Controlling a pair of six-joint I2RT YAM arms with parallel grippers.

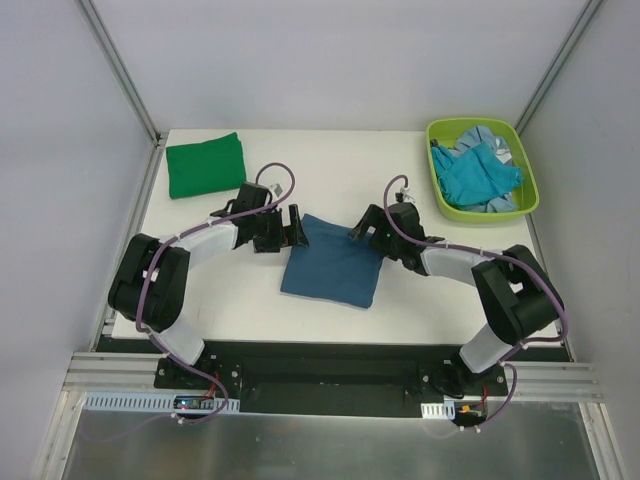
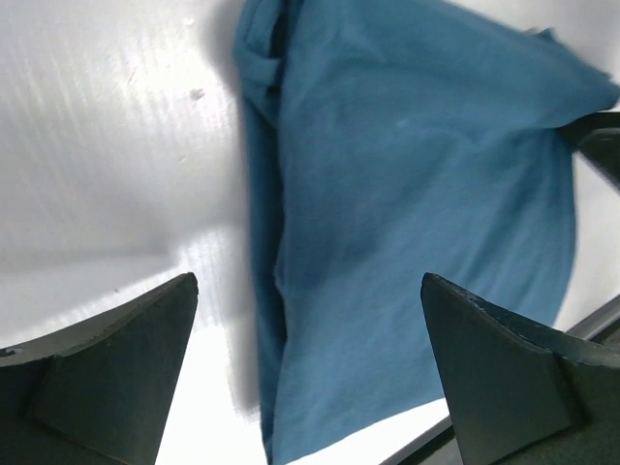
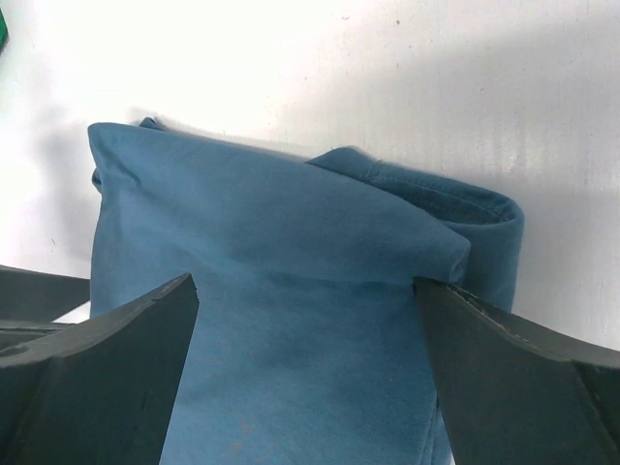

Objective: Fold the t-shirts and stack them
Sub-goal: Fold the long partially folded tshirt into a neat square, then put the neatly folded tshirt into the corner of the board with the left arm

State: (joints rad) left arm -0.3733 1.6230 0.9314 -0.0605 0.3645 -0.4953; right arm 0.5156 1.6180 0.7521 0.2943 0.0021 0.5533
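A dark teal-blue t-shirt (image 1: 332, 262) lies folded at the table's middle. My left gripper (image 1: 296, 226) is open at its far left corner; in the left wrist view (image 2: 310, 387) the shirt (image 2: 407, 194) lies below and between the wide-apart fingers (image 2: 107, 378). My right gripper (image 1: 358, 232) is open at the shirt's far right corner; in the right wrist view (image 3: 305, 378) the folded cloth (image 3: 271, 252) lies under the spread fingers (image 3: 513, 378). Neither grips cloth. A bright green t-shirt (image 1: 205, 165) lies folded at the far left.
A lime-green plastic bin (image 1: 531, 180) stands at the far right corner with turquoise (image 1: 478, 175) and pale blue t-shirts crumpled inside. Grey walls close in the table on three sides. The arm bases sit on a black rail at the near edge.
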